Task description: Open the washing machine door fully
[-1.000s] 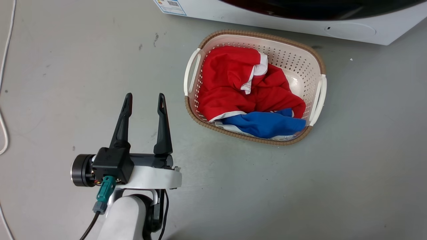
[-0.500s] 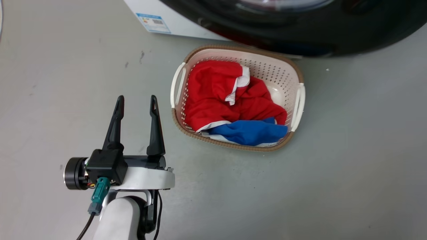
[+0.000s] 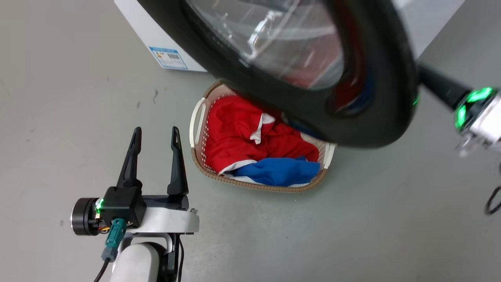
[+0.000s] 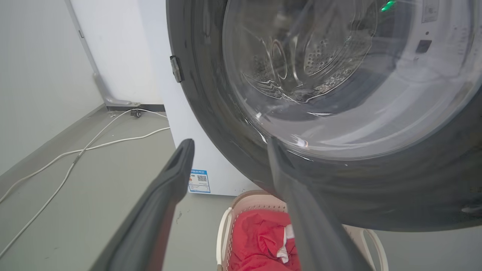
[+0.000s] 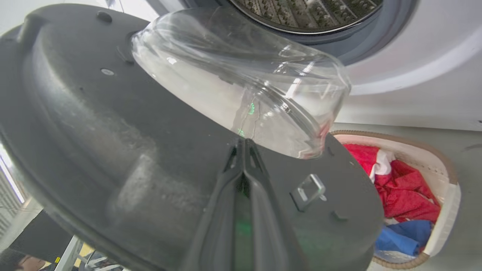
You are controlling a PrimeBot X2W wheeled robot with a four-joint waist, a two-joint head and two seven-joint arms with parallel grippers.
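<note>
Within a second the washing machine door point(image 3: 364, 129) swings clear of the washing machine point(image 3: 150, 35) and now hangs over the laundry basket point(image 3: 197, 117), our right gripper point(image 5: 243, 146) pressing its inner face with fingers closed together, our left gripper point(image 3: 154, 135) spread and idle; we judge it only partly open.

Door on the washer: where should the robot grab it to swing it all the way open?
Grab the door at its free edge, beside the metal latch, coming from the inner side where the glass bulges out. The door stands ajar, so that face is reachable, and pulling at the edge farthest from the machine probably swings it most easily.
</note>
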